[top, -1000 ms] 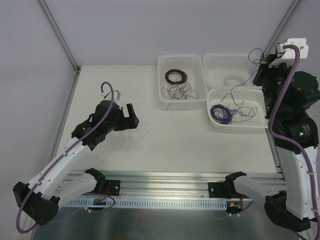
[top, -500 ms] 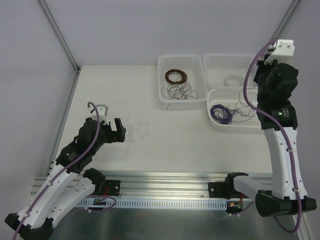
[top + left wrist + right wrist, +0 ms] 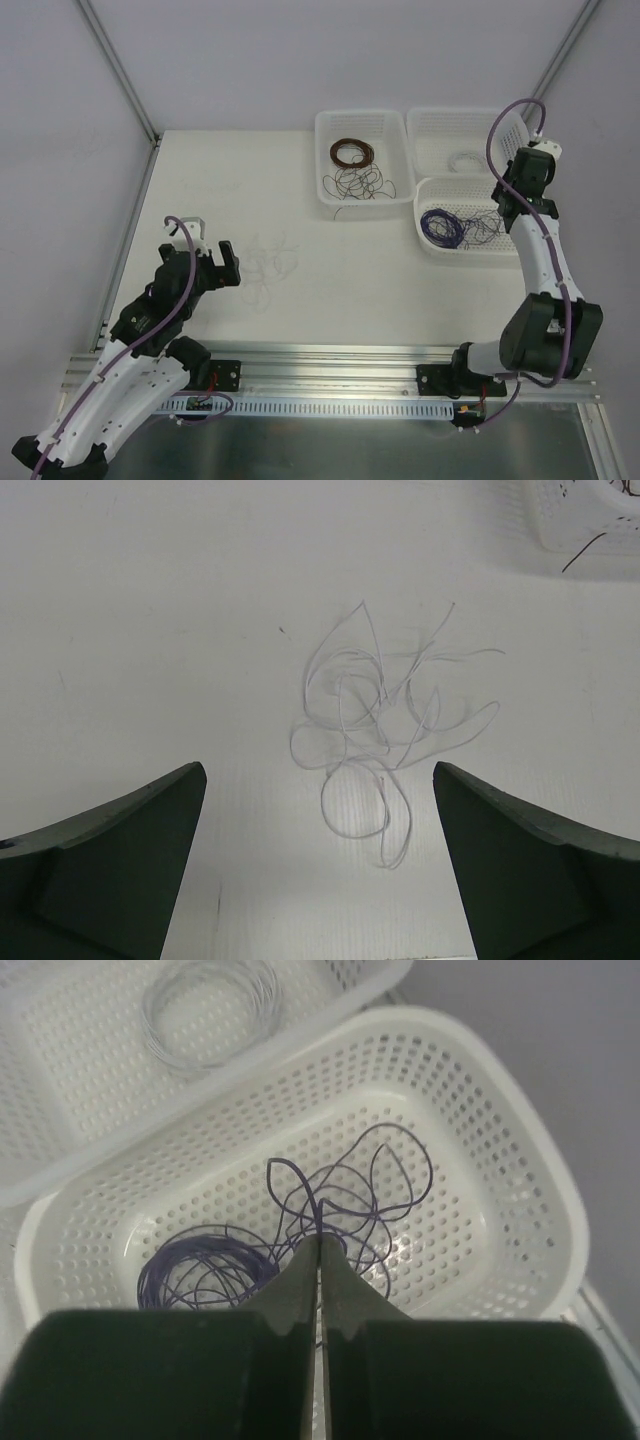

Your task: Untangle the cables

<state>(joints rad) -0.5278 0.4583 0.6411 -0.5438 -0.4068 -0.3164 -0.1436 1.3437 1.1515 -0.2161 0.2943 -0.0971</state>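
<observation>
Loose dark purple cable strands (image 3: 372, 1186) lie in the front right white basket (image 3: 520, 1175) beside a wound purple coil (image 3: 190, 1265). My right gripper (image 3: 320, 1240) is shut on one purple strand, above that basket; from above it is at the basket's right end (image 3: 498, 203). Blackish loose strands (image 3: 366, 183) lie in the back left basket (image 3: 322, 160) with a brown coil (image 3: 350, 153). My left gripper (image 3: 319, 772) is open and empty, well above the table, short of a pale thin wire tangle (image 3: 380, 720); from above, the gripper (image 3: 222, 262) is left of that tangle (image 3: 270, 265).
A third white basket (image 3: 430, 125) at the back right holds a small pale coil (image 3: 462, 158). The three baskets stand close together at the back right. An aluminium rail (image 3: 330, 360) runs along the near edge. Walls close the left and back sides.
My right gripper has come down from high above the baskets to just above the front right basket with the purple strand. My left arm has drawn back toward the near left, away from the pale tangle.
</observation>
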